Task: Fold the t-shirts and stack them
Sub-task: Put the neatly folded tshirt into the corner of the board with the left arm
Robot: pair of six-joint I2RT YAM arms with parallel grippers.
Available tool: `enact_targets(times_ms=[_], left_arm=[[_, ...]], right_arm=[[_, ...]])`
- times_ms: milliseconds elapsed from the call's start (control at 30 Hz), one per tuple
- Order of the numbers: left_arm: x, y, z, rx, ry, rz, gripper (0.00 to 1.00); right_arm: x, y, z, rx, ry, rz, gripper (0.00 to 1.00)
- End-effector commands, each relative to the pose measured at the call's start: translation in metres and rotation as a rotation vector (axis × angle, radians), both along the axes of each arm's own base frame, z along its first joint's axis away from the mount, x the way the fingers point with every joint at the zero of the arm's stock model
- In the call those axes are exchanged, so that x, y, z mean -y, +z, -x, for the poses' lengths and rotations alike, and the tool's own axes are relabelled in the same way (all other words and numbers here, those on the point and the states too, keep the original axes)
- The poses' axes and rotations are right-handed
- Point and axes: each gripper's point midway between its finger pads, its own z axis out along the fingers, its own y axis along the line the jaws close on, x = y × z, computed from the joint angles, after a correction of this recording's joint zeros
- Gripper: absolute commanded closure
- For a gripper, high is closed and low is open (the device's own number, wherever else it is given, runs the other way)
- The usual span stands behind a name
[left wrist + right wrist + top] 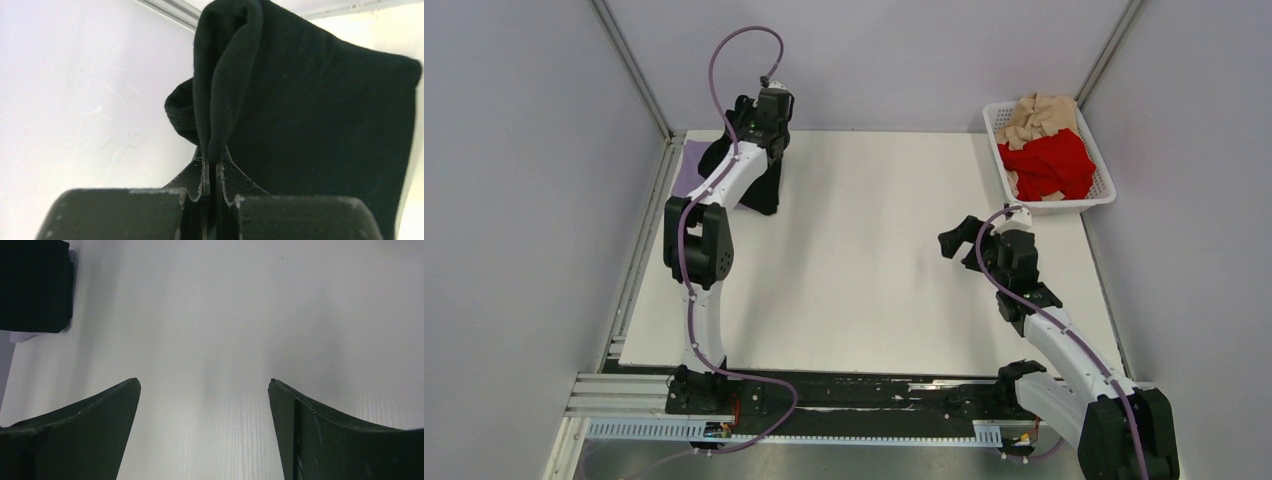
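Observation:
The black t-shirt (762,188) hangs folded at the table's far left corner, held up by my left gripper (769,128). In the left wrist view the jaws (212,162) are shut on a fold of the black cloth (310,115), which drapes down in front. A lavender t-shirt (690,170) lies flat under and behind it. The red t-shirt (1049,162) and tan t-shirt (1039,115) lie crumpled in the white basket. My right gripper (956,243) is open and empty above the bare table (205,385); the black shirt shows in its view's top-left corner (32,285).
A white basket (1104,190) stands at the far right of the white table (864,260). Grey walls and metal frame posts close in the left, back and right sides. A black rail with the arm bases runs along the near edge.

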Motion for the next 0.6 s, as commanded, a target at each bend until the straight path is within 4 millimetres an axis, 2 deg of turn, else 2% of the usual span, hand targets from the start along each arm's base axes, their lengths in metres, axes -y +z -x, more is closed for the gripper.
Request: enact_targets(times_ms=[0,100,333,567], left_arm=[[-0.004,0.066,-0.004,0.120,0.006,-0.027,1.00],[-0.004,0.079,0.000,0.129,-0.008,-0.020,1.00],[-0.001,0.105,0.014,0.135,-0.066,0.011,1.00],[-0.002,0.110,0.017,0.143,-0.074,0.014,1.00]], right_arm=[[0.005,0.005,-0.005,0.024,-0.043,-0.020,0.00],[0.012,0.007,-0.005,0.027,-0.083,-0.013,0.00],[0.012,0.013,-0.003,0.041,-0.082,-0.023,0.00],[0.012,0.015,0.000,0.043,-0.080,-0.029,0.00]])
